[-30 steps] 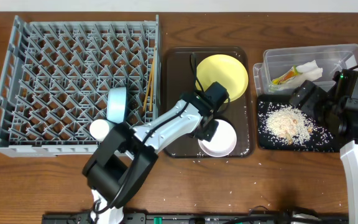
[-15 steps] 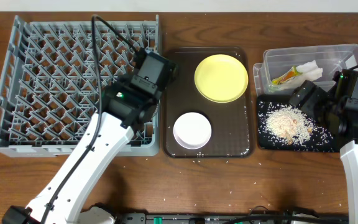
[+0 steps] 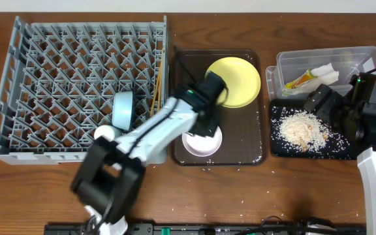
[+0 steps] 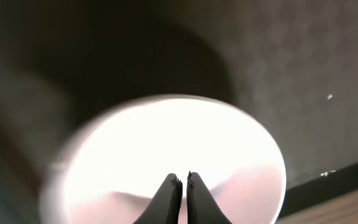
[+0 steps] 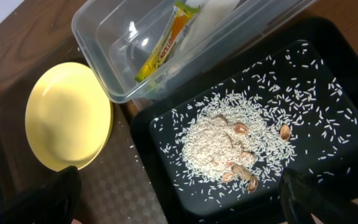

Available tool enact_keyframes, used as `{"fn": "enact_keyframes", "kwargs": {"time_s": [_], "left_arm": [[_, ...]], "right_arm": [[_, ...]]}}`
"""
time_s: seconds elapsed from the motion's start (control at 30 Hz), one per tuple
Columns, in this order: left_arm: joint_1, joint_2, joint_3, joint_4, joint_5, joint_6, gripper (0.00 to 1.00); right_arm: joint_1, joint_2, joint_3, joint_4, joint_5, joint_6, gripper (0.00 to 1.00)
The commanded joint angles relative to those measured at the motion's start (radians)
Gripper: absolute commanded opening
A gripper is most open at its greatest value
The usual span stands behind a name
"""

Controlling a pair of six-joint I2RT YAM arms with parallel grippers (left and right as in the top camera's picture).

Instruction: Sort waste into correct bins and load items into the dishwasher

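Note:
My left gripper (image 3: 204, 127) is shut and empty, with its tips (image 4: 181, 177) just above the white bowl (image 3: 198, 145) on the brown tray; the bowl fills the left wrist view (image 4: 166, 137). The yellow plate (image 3: 234, 81) lies at the tray's far end. The grey dish rack (image 3: 64, 65) holds the light blue bowl (image 3: 123, 108), the white cup (image 3: 105, 134) and the chopsticks (image 3: 155, 91). The clear tub (image 3: 361, 55) holds the sachet (image 3: 300, 81) and the white wrapper (image 3: 326, 72). The black tray (image 3: 341, 147) holds rice (image 3: 302, 127). My right gripper (image 3: 322, 103) is open above it (image 5: 179, 190).
The brown tray (image 3: 188, 65) sits between the rack and the bins. Loose rice grains lie on the table in front of it (image 3: 207, 168). In the right wrist view I see the plate (image 5: 67, 115), tub (image 5: 98, 56), sachet (image 5: 160, 53) and rice (image 5: 219, 143).
Half a second ago my left arm was over the rack's right edge. Now its gripper is back over the white bowl. The right arm has not moved.

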Motion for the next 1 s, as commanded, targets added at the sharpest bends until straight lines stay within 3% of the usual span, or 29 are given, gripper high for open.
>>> {"fn": "enact_keyframes", "kwargs": {"time_s": [0.0,0.1,0.17,0.2,0.27,0.37,0.43,0.5,0.6,0.8,0.9,0.97], "left_arm": [[-0.069,0.088,-0.008,0.062,0.125,-0.1,0.08],[-0.139,0.108,-0.005,0.224,0.372,-0.099,0.07],[-0.175,0.083,0.048,0.206,0.392,-0.041,0.08],[-0.173,0.07,0.062,0.188,0.38,-0.036,0.07],[-0.141,0.01,0.084,0.114,0.258,-0.031,0.16],[-0.085,-0.051,0.082,-0.006,0.006,-0.031,0.34],[-0.047,-0.051,0.069,-0.024,-0.08,-0.031,0.5],[-0.027,-0.029,0.048,0.0,-0.076,-0.031,0.57],[-0.024,0.049,0.021,0.042,0.0,-0.013,0.57],[-0.033,0.154,0.021,0.081,0.131,0.007,0.46],[-0.04,0.171,0.021,0.084,0.13,0.006,0.08],[-0.035,0.159,0.023,0.072,0.119,0.007,0.07]], "right_arm": [[-0.01,-0.013,0.005,0.0,-0.001,0.01,0.99],[-0.01,-0.013,0.005,0.0,-0.001,0.01,0.99],[-0.01,-0.013,0.005,0.0,-0.001,0.01,0.99],[-0.01,-0.013,0.005,0.0,-0.001,0.01,0.99],[-0.01,-0.013,0.005,0.0,-0.001,0.01,0.99],[-0.01,-0.013,0.005,0.0,-0.001,0.01,0.99],[-0.01,-0.013,0.005,0.0,-0.001,0.01,0.99],[-0.01,-0.013,0.005,0.0,-0.001,0.01,0.99],[-0.01,-0.013,0.005,0.0,-0.001,0.01,0.99],[-0.01,-0.013,0.005,0.0,-0.001,0.01,0.99],[-0.01,-0.013,0.005,0.0,-0.001,0.01,0.99],[-0.01,-0.013,0.005,0.0,-0.001,0.01,0.99]]}}
